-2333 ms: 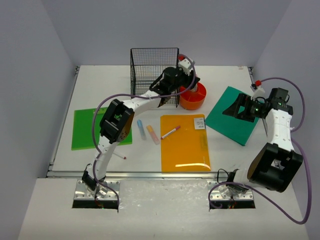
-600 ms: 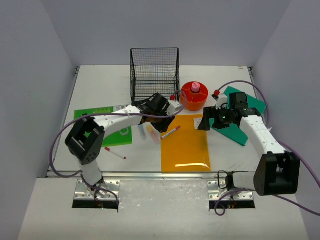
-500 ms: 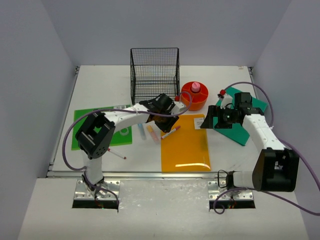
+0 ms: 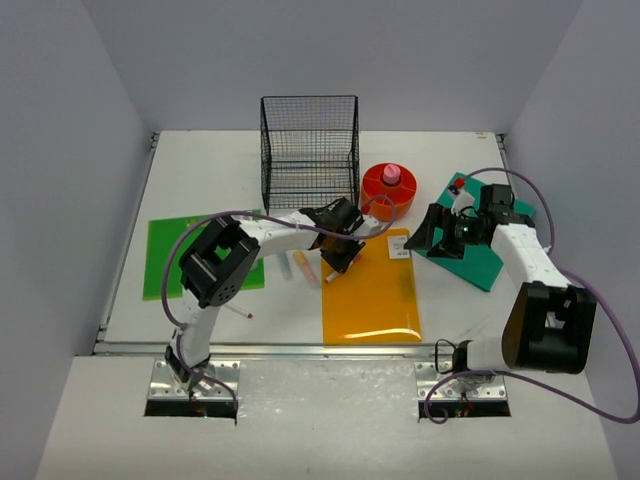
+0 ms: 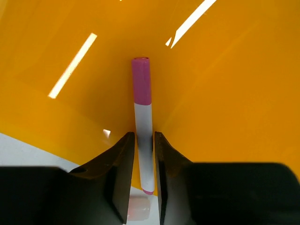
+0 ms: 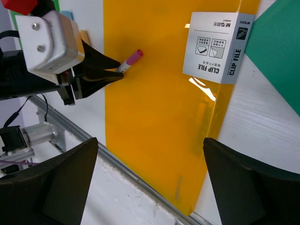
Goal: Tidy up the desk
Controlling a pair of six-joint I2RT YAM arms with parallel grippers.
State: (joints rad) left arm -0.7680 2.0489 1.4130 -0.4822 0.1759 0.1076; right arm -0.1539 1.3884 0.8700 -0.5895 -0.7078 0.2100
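Pink marker (image 5: 142, 117) in L end effector (image 5: 143, 138)

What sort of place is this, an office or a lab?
Probably a lab test booth staged as an office desk: bare walls enclose the flat white tabletop, with a black wire-mesh rack, an orange plastic clip file and a pink-capped marker.

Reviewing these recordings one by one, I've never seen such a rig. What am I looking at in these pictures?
Two robot arms are bolted at a white desk's near edge. One picture comes from a fixed camera above; the others from a camera on each wrist. On the desk are an orange folder, two green sheets, a mesh rack and an orange tray. The left claw grips a pink-capped marker lying on the folder. The right claw is open and empty.
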